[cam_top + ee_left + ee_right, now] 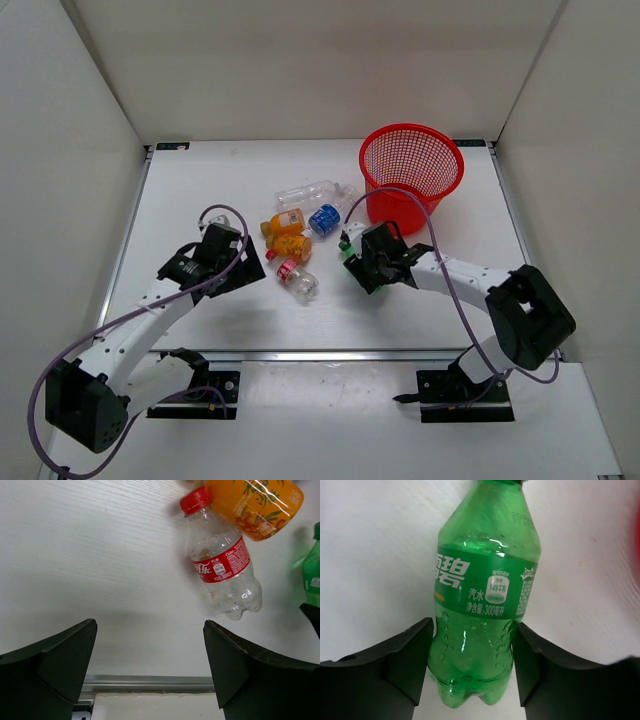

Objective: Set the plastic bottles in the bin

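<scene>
Right gripper [472, 647] clamps green bottle [485, 570] low on body, prob. for carrying to bin [385, 205] at 1 o'clock; left gripper [150, 650] gapes wide, empty, near red-label bottle [220, 565].

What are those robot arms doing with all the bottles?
They are tidying bottles into the red bin. The right gripper is shut on the green bottle, close to the bin. The left gripper is open, above the table near the red-labelled bottle. The other bottles lie on the table; none shows in the bin.
</scene>
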Controlling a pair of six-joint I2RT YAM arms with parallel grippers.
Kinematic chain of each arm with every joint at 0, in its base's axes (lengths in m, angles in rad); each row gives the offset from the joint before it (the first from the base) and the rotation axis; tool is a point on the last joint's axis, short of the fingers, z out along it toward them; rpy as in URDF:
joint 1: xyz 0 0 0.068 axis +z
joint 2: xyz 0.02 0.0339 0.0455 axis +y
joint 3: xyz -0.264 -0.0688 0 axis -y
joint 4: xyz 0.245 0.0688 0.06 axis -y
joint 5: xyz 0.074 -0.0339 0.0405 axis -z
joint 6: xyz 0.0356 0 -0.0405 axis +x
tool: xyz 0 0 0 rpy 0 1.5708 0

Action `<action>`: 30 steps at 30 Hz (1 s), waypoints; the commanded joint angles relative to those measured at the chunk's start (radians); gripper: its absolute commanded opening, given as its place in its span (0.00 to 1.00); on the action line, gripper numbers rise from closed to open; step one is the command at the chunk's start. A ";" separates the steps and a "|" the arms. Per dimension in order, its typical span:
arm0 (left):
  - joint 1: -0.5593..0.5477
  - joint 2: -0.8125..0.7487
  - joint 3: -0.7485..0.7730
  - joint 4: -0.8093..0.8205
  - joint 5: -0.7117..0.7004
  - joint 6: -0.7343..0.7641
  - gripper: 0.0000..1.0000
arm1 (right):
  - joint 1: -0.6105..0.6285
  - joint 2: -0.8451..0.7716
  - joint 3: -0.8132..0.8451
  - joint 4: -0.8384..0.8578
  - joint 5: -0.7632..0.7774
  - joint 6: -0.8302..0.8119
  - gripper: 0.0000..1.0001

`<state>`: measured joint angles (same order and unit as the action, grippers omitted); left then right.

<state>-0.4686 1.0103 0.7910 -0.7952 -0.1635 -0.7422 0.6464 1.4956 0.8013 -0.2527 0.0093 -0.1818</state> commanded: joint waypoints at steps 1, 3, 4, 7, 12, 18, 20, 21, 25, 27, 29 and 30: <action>-0.027 0.026 -0.010 0.059 0.016 -0.032 0.99 | 0.053 -0.093 0.071 -0.029 0.018 0.024 0.26; -0.048 0.051 -0.001 0.083 0.015 -0.033 0.99 | 0.070 -0.191 0.120 -0.049 0.020 0.024 0.24; -0.065 0.069 0.007 0.091 0.010 -0.034 0.99 | 0.075 -0.210 0.143 -0.057 0.018 0.021 0.23; -0.105 0.126 0.036 0.126 0.013 -0.039 0.99 | 0.049 -0.336 0.241 -0.024 0.004 0.005 0.23; -0.169 0.263 0.099 0.177 0.024 -0.075 0.98 | -0.082 -0.342 0.383 0.099 0.000 -0.060 0.27; -0.225 0.384 0.155 0.263 -0.005 -0.149 0.99 | -0.341 -0.161 0.538 0.141 -0.124 0.005 0.26; -0.213 0.405 0.146 0.295 0.016 -0.160 0.99 | -0.384 -0.120 0.545 0.151 -0.124 0.005 0.43; -0.212 0.413 0.143 0.313 0.007 -0.161 0.98 | -0.384 -0.109 0.556 0.151 -0.108 0.016 0.55; -0.212 0.444 0.139 0.335 -0.027 -0.190 0.99 | -0.393 -0.104 0.535 0.151 -0.066 0.041 0.87; -0.211 0.461 0.149 0.335 -0.033 -0.184 0.98 | -0.404 -0.120 0.513 0.158 -0.071 0.057 0.99; -0.209 0.490 0.157 0.312 -0.037 -0.178 0.97 | -0.412 -0.130 0.519 0.153 -0.052 0.074 0.99; -0.208 0.502 0.162 0.301 -0.028 -0.171 0.97 | -0.415 -0.141 0.519 0.135 -0.048 0.085 0.99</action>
<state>-0.6823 1.4956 0.9173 -0.4927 -0.1749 -0.9085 0.2504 1.4227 1.3064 -0.1524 -0.0601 -0.1398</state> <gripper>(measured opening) 0.975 0.991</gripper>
